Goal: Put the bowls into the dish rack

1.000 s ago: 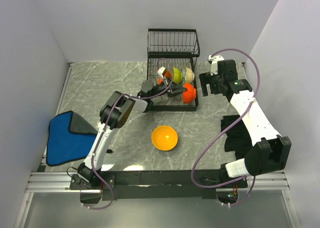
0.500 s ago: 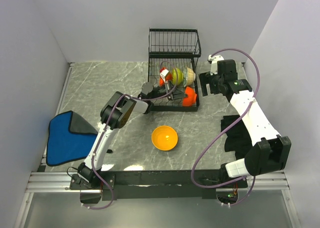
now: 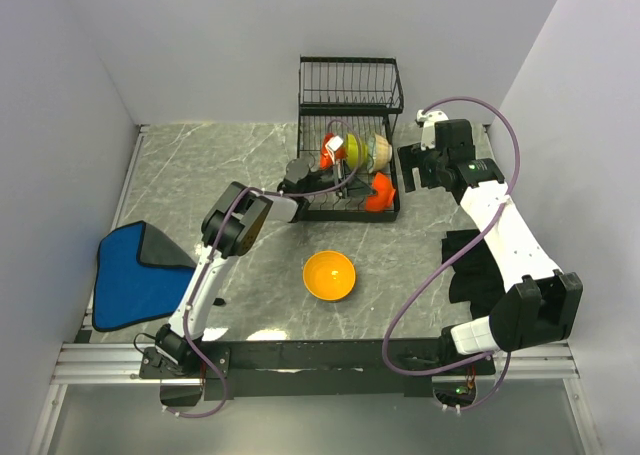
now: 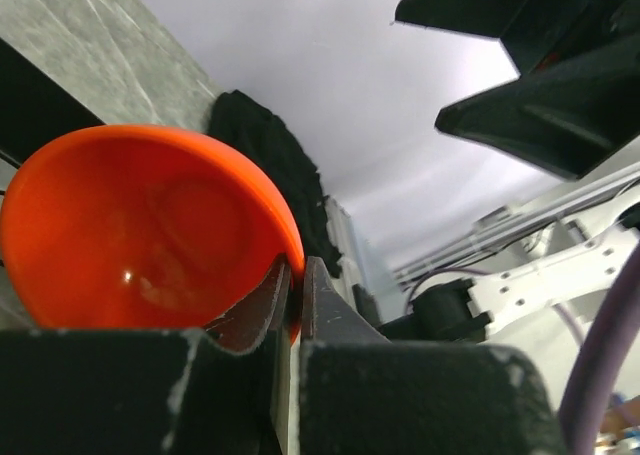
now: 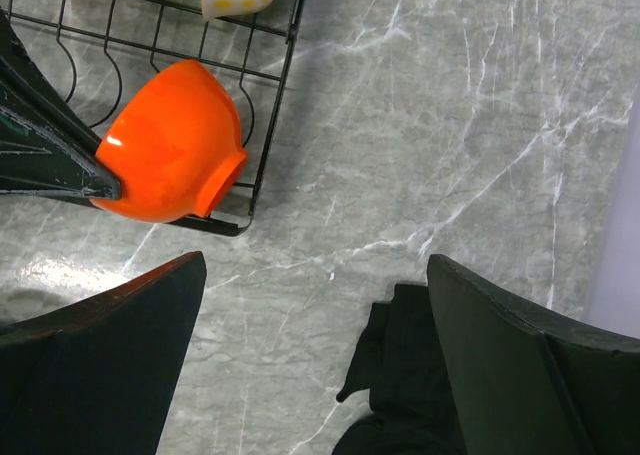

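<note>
The black wire dish rack (image 3: 349,83) stands at the back middle. Its lower tier holds a red-orange bowl (image 3: 328,153), a lime green bowl (image 3: 352,147) and a cream patterned bowl (image 3: 378,147). My left gripper (image 3: 358,187) reaches into the rack and is shut on the rim of a second red-orange bowl (image 3: 379,190), tilted on edge at the rack's front right corner. In the left wrist view the gripper (image 4: 296,267) pinches that bowl's (image 4: 140,230) rim. My right gripper (image 3: 420,170) hovers open and empty beside the rack. An orange bowl (image 3: 329,275) sits on the table. The blue bowl is out of view.
A blue folded cloth (image 3: 135,275) lies at the left edge. A black cloth (image 3: 470,265) lies at the right, also in the right wrist view (image 5: 410,375). The right wrist view shows the rack's corner wire (image 5: 270,125) and the held bowl (image 5: 170,155).
My left gripper has turned and moved slightly toward the front, and the red-orange bowl has tipped more onto its edge. The rack has shifted slightly right. The right arm has not moved.
</note>
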You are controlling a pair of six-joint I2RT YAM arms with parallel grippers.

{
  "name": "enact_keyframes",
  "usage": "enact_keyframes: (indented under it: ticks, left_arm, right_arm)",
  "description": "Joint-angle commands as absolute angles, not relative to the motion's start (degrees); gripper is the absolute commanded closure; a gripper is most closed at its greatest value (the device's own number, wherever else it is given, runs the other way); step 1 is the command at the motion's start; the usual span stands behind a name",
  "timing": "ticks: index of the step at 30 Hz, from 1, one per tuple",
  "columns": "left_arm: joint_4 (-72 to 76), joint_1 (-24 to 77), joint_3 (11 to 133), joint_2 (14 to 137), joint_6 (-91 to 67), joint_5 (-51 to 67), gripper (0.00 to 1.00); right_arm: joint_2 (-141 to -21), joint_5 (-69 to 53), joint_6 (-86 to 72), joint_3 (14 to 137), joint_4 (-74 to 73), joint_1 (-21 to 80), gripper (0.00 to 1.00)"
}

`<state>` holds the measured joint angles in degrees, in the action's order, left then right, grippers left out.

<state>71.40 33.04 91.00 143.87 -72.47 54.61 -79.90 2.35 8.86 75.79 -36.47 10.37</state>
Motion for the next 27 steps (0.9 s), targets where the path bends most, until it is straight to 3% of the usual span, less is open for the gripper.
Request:
enact_keyframes:
  ticks: [1,7,15,27]
  left_arm:
    - [77.25,33.84,91.59,147.84,-80.06,54.85,0.99]
    - [78.92,33.93,86.84,146.25,-85.78,45.63,0.99]
    - [67.25,33.4,82.18,141.51,-84.99,36.49,0.99]
    - [52.91,32.96,81.39,138.16,-84.82,33.58,0.98]
  right_arm:
    - [-78.57,2.46,8.96,76.99,-35.07,10.72,0.0]
    - [-78.93,2.2,8.96,77.34,-35.33,10.81,0.0]
    - [-79.8,1.93,8.61,78.05,-35.07,11.43,0.0]
    - [-79.72,1.58,8.35,78.31,-34.54,11.6,0.0]
